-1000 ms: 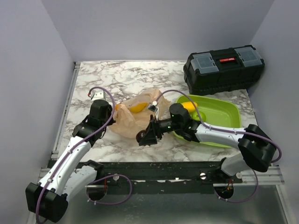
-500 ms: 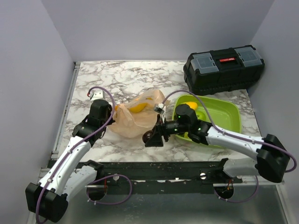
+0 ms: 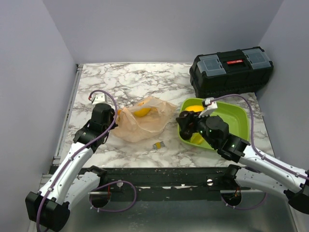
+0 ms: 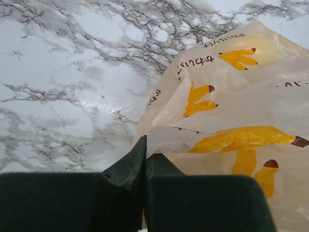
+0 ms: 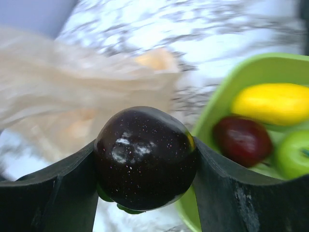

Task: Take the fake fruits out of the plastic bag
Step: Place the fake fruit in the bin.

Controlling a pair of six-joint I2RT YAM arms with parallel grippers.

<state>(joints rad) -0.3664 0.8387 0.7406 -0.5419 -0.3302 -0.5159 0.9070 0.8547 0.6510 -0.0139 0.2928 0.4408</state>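
Pinching the left edge of the plastic bag (image 4: pixel 231 111), the left gripper (image 4: pixel 144 157) has its jaws pressed together on the thin film. That looks like an anchor, pinning the bag on the marble table (image 3: pixel 120 82) so it cannot slide along. Across the way, the right gripper (image 3: pixel 186 124) is clamped on the dark purple fruit (image 5: pixel 145 157), held clear of the bag and hanging at the left rim of the green tray (image 3: pixel 239 126). A yellow oval fruit (image 5: pixel 273 102), a red fruit (image 5: pixel 241 140) and a green apple (image 5: pixel 295 153) already lie in there. The yellow on the bag is only its printed pattern, so I'd judge it is no fruit to fetch.
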